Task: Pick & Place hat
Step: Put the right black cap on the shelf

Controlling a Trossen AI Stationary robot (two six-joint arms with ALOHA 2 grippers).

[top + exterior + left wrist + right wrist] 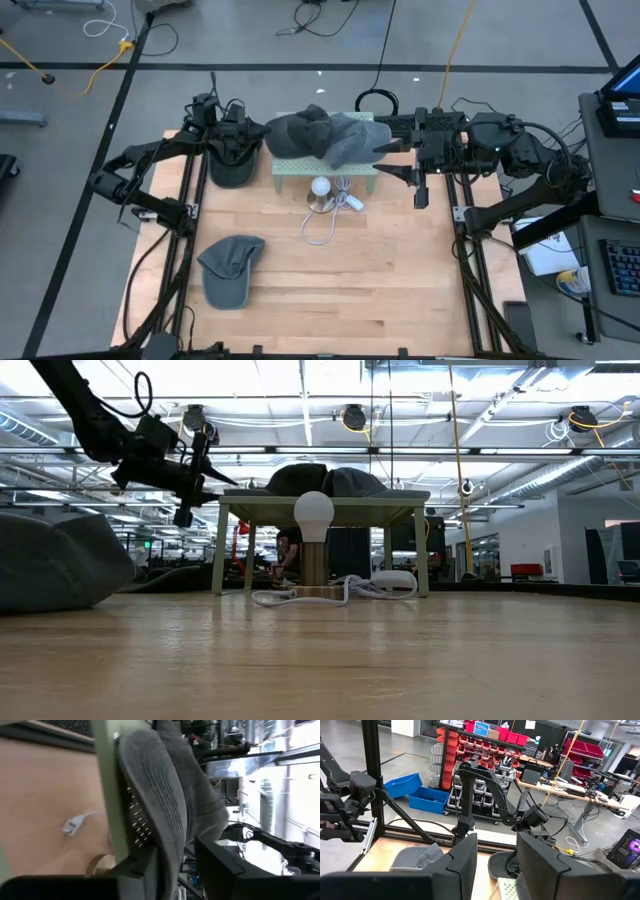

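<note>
No readable text, label, brand, number or sign appears in any view. A blue sign (481,728) above the red parts-bin shelving (485,755) in the right wrist view carries markings, but they are too small to make out.

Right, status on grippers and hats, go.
Left gripper open at the hat on the green stand. Right gripper open beside it. Second hat untouched. Lamp below.

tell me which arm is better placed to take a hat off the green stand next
Probably the left: its tool sits at the edge of the gray hats piled on the green stand, fingers straddling one. The right tool hangs open, beside the stand.
</note>
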